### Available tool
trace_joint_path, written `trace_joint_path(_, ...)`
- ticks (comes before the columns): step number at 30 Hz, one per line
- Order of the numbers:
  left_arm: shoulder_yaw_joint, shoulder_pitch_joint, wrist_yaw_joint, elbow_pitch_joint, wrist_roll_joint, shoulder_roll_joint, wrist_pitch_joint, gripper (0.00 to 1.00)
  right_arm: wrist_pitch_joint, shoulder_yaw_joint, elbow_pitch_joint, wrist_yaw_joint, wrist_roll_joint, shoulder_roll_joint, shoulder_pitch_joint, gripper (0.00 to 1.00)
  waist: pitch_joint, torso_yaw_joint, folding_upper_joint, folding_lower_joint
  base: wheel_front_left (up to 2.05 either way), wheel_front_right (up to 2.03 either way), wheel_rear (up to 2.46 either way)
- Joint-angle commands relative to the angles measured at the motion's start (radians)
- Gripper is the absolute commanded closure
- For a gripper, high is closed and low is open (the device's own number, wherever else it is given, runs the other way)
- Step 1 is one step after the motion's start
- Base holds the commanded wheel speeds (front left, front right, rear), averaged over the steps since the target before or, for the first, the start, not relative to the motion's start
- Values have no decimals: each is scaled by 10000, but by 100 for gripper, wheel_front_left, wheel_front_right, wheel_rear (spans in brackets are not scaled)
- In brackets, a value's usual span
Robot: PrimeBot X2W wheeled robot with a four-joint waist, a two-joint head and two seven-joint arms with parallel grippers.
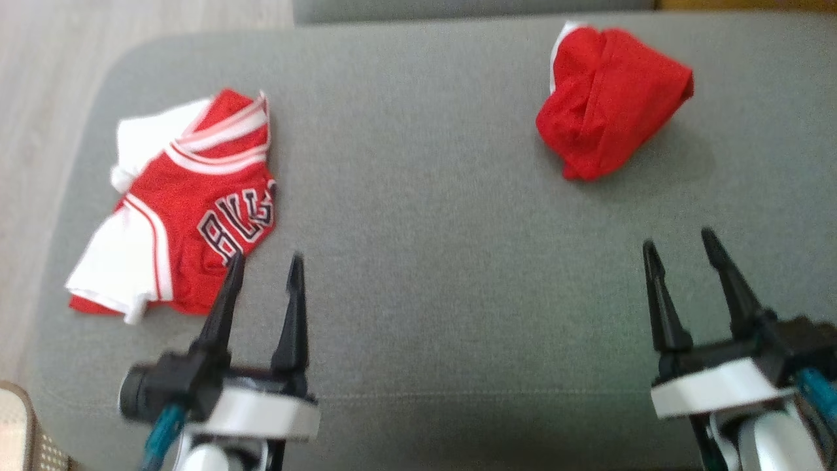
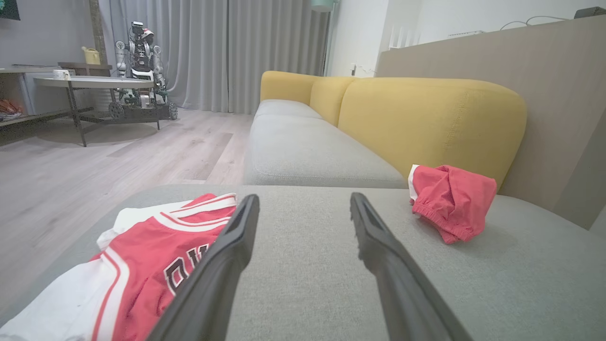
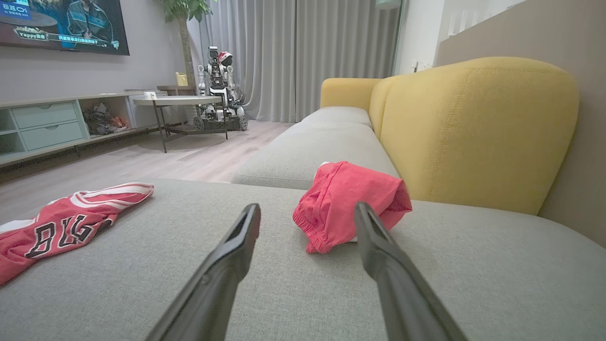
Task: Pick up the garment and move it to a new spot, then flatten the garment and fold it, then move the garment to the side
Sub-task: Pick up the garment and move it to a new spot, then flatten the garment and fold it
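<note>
Two garments lie on the grey cushion [image 1: 425, 196]. A red and white jersey [image 1: 189, 196] with dark lettering is spread loosely at the left, also visible in the left wrist view [image 2: 142, 255] and the right wrist view [image 3: 61, 227]. A crumpled red garment [image 1: 608, 104] with a white edge sits bunched at the far right [image 2: 454, 199] [image 3: 345, 199]. My left gripper [image 1: 267, 258] [image 2: 304, 198] hovers open at the jersey's near right corner, its left finger over the fabric's edge. My right gripper [image 1: 678, 239] [image 3: 307, 207] stands open, short of the red bundle, holding nothing.
A yellow backrest [image 3: 473, 128] rises just behind the red bundle. The cushion's rounded left edge drops to the wood floor [image 1: 39, 65]. Farther off stand a round table [image 2: 90, 83], another robot [image 2: 139, 66] and a low cabinet [image 3: 47, 125].
</note>
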Motion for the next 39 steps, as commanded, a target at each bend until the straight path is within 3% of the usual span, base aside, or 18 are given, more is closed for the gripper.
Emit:
trace_joint_path(1,451,144,35,-450,-18,-42,-49,0,-65,162,-314,-2,-18,-1,49,0,-645,136,-1,1,0,0,0)
trace_joint_path(9,566,776,-1,-663,251,-44,-49,0,-65,40,-543,-2,17,-1,436,0,-939,178,-1,1,0,0,0)
trace_joint_path(39,269,677,128,-458,871,-45,-49,0,-65,21,-575,-2,65,-1,320,0,-678,65,-1,1,0,0,0)
